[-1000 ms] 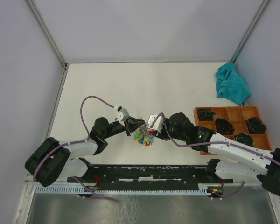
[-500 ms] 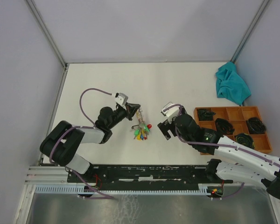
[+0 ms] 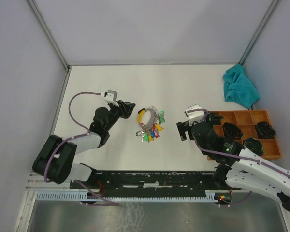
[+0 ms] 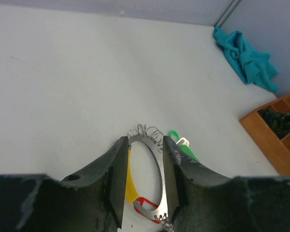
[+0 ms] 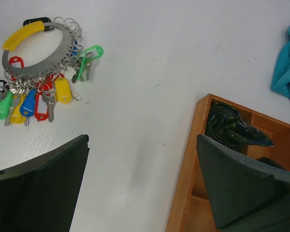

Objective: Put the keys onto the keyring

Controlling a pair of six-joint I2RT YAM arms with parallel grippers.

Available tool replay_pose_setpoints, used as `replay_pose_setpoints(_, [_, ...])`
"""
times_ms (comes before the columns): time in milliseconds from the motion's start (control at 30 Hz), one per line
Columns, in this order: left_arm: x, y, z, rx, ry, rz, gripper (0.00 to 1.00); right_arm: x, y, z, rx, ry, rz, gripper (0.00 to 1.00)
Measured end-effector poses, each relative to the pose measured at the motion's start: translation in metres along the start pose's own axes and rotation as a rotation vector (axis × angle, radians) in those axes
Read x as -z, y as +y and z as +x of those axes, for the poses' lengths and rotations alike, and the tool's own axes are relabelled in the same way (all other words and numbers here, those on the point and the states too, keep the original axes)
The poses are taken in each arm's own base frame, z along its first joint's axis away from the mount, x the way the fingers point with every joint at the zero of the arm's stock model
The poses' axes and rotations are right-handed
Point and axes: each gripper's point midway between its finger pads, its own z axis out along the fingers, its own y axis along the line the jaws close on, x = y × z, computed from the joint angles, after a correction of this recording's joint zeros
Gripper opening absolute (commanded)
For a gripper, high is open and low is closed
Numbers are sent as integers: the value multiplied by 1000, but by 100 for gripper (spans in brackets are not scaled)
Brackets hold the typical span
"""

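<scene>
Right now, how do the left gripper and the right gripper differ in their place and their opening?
The left gripper points at the keyring from close by, its fingers framing the ring in its wrist view; the right gripper is farther from it, beside the wooden tray. The left gripper's fingers stand narrowly apart, the right gripper's widely. Both are open and hold nothing.

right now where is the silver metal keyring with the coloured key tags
In the top view the silvery metal keyring with coloured tags lies on the white table, between the left tool and the right tool, nearer the left one.
</scene>
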Motion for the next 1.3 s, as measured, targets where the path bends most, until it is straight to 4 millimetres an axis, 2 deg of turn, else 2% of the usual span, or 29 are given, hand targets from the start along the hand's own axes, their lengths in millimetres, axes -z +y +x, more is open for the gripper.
replay_pose_setpoints(67, [10, -5, -22, -4, -35, -17, 59, 4, -7, 2, -14, 4, 25, 100])
replay_pose_setpoints(100, [17, -8, -34, -6, -55, -25, 71, 7, -10, 3, -22, 3, 34, 100])
replay_pose_setpoints(133, [22, -10, -44, -7, -76, -34, 95, 9, -13, 3, -30, 1, 41, 100])
replay_pose_setpoints(167, [31, -12, -55, -7, -96, -50, 100, 12, -17, 3, -42, -1, 50, 100])
replay_pose_setpoints(333, [81, -21, -105, 57, -213, -121, 99, 28, -36, -1, -93, -10, 100, 100])
replay_pose_setpoints(533, [138, -27, -134, 117, -286, -187, 99, 51, -59, -11, -158, -54, 139, 100])
replay_pose_setpoints(800, [210, -59, -206, -12, -460, -148, 99, 60, -70, -10, -180, -76, 155, 100])
replay_pose_setpoints(933, [228, -62, -212, -91, -505, -146, 99, 60, -70, -10, -177, -75, 161, 100])
replay_pose_setpoints(1167, [215, -46, -178, -121, -427, -170, 99, 58, -69, -9, -156, -63, 164, 100])
replay_pose_setpoints(1300, [215, -43, -175, -122, -428, -180, 99, 58, -69, -10, -151, -66, 164, 100])
